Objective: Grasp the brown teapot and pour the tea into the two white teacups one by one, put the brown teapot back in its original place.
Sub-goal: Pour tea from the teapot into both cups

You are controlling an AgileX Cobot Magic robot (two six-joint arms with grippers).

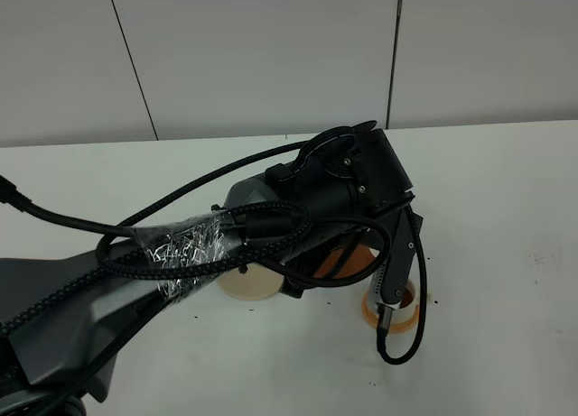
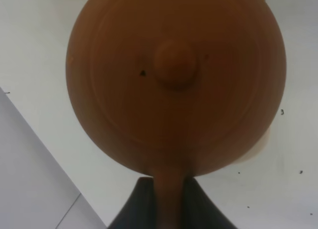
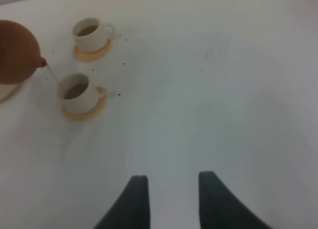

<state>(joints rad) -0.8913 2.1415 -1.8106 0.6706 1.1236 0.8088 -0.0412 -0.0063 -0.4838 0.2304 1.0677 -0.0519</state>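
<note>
Right claw bottom centre of right wrist frame, fingers parted, holding nothing, above bare white counter. Upper left: near cup on coaster, tea stream falling from teapot spout into it. Far cup beyond, tea inside. Left claw clamped on teapot handle.

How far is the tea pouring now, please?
One white teacup already holds tea. The left gripper is holding the brown teapot by its handle, and a thin stream is falling into the second teacup. Afterwards the teapot must return to its beige trivet. The right gripper is open and idle.
</note>
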